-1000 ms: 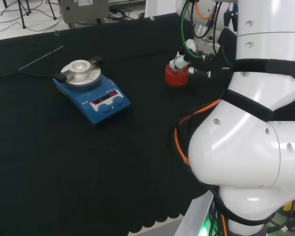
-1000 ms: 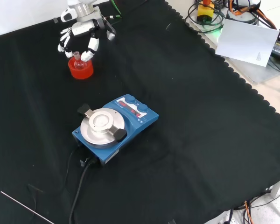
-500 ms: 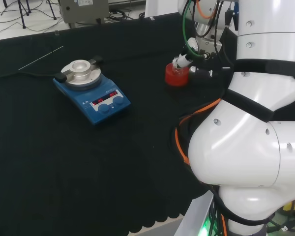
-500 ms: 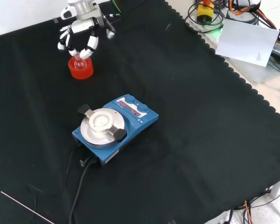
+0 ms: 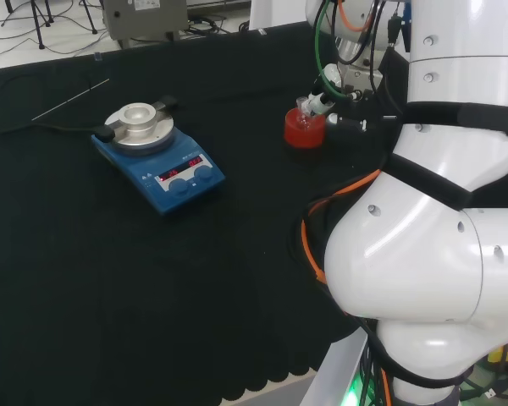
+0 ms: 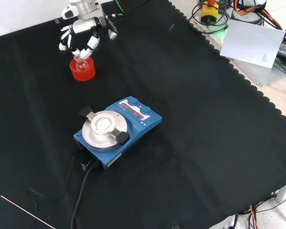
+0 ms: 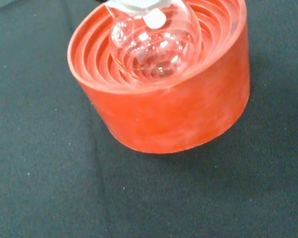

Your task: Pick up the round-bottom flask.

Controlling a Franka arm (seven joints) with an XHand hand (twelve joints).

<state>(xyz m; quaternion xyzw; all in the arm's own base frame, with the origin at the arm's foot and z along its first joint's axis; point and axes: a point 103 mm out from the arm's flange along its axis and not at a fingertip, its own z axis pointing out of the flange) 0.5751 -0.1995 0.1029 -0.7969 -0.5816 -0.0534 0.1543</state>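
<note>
A small clear round-bottom flask (image 6: 79,62) (image 5: 305,106) sits with its bulb (image 7: 156,44) in a red ribbed ring stand (image 6: 84,71) (image 5: 303,132) (image 7: 179,114) at the far left of the cloth in the front view. The black and white hand (image 6: 81,34) (image 5: 328,81) hangs right over it. Its fingers are curled down and drawn together at the flask's neck. In the wrist view a white fingertip (image 7: 154,19) lies against the top of the bulb, and the neck is hidden behind blurred white fingers.
A blue hotplate stirrer (image 6: 117,126) (image 5: 157,154) with a round metal top stands mid-cloth, its black cable (image 6: 81,191) trailing to the near edge. A thin rod (image 5: 68,100) lies on the cloth. The arm's white links (image 5: 440,220) rise at the head view's right.
The fingers, spread around the neck a second ago, have drawn together at the neck. Flask and stand have stayed in place.
</note>
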